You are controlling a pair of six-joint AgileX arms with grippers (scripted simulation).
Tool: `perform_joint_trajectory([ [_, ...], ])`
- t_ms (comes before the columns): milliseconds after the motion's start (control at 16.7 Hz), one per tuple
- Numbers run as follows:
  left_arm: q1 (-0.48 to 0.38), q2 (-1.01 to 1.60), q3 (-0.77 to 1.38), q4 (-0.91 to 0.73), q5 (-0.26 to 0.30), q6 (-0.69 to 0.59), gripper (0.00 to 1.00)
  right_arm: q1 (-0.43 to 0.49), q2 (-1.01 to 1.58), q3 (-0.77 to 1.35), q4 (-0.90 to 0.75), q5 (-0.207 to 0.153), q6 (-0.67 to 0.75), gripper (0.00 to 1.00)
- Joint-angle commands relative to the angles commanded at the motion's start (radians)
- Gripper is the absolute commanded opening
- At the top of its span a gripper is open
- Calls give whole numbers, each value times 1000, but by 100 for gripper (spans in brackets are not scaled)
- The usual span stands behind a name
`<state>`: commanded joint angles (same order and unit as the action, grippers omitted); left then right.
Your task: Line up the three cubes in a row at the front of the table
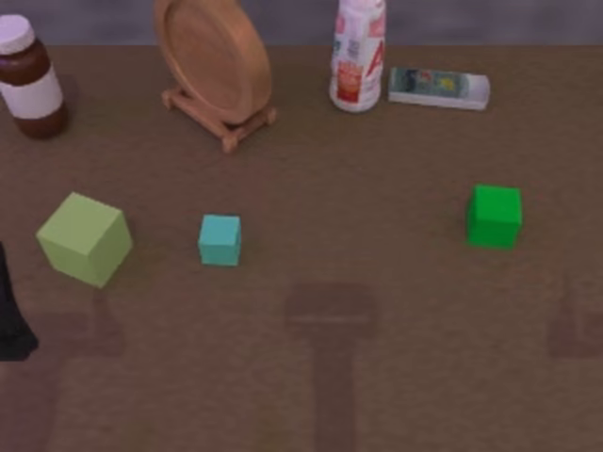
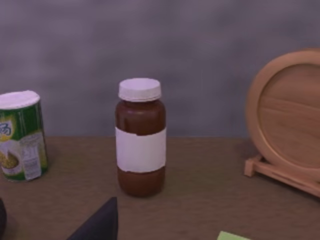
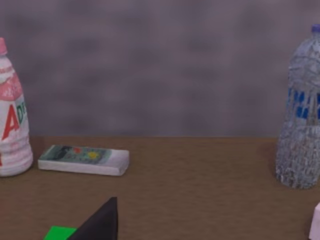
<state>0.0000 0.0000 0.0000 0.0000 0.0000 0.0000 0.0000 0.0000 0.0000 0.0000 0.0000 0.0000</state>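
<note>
Three cubes lie apart across the middle of the brown table (image 1: 377,282). The large pale yellow-green cube (image 1: 85,238) is at the left, and one of its corners shows in the left wrist view (image 2: 232,236). To its right sits the small teal cube (image 1: 220,239). The bright green cube (image 1: 495,216) sits far right and peeks into the right wrist view (image 3: 60,233). My left gripper (image 1: 11,320) is at the left edge, in front of the yellow-green cube and holding nothing. My right gripper (image 3: 100,222) hangs near the green cube, out of the top view.
Along the back stand a brown jar with a white lid (image 1: 30,80), a wooden plate on a stand (image 1: 212,61), a white bottle with red print (image 1: 356,56) and a remote (image 1: 438,88). A green can (image 2: 20,135) and a clear water bottle (image 3: 300,115) stand farther out.
</note>
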Motion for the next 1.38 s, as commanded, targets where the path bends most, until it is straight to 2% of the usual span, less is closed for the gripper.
perform_joint_trajectory([
  [300,-18,61,61,-40,3,-13,100,0,0,0,0,0,0,100],
  [540,-70,292,285,-179,5,-53,100,0,0,0,0,0,0,100],
  [1380,-332,1804,1455,-950,6,-261,100,0,0,0,0,0,0,100],
])
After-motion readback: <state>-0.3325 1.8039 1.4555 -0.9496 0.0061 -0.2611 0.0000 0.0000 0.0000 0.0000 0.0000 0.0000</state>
